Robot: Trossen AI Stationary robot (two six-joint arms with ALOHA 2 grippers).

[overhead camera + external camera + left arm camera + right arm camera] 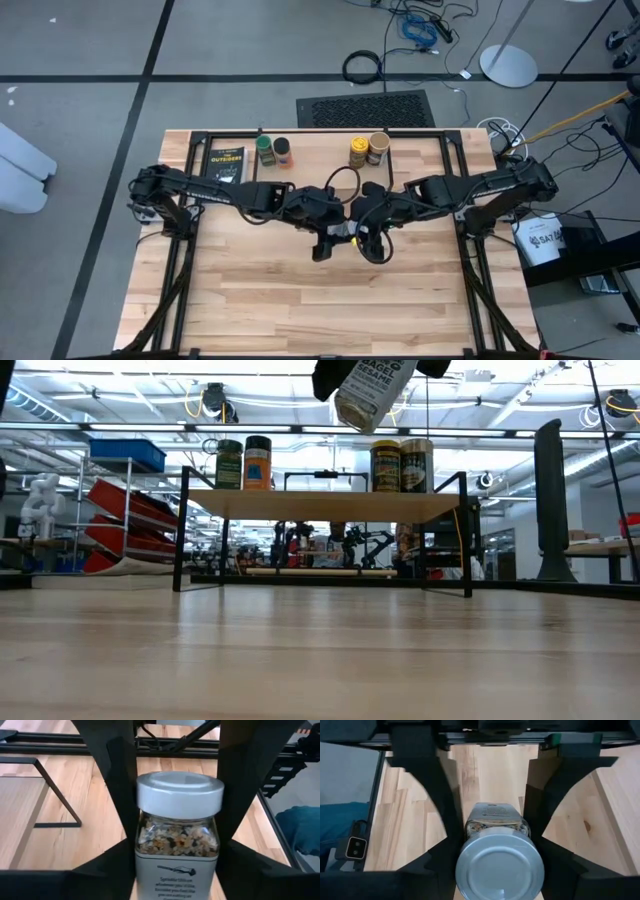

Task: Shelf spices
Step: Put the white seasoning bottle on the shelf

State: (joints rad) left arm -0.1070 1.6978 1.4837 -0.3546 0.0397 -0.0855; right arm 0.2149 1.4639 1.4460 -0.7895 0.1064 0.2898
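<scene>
On the shelf (320, 506) we see green-lidded (229, 463) and dark-lidded (258, 462) jars, then yellow-lidded (385, 465) and tan-lidded (416, 464) ones. Above the surface (300, 290), our left gripper (175, 845) and right gripper (492, 845) both clasp the white-lidded jar (179, 827).

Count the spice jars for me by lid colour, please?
Green lid: 1
Dark lid: 1
Yellow lid: 1
Tan lid: 1
White lid: 1, held in the air
Total: 5 jars
</scene>
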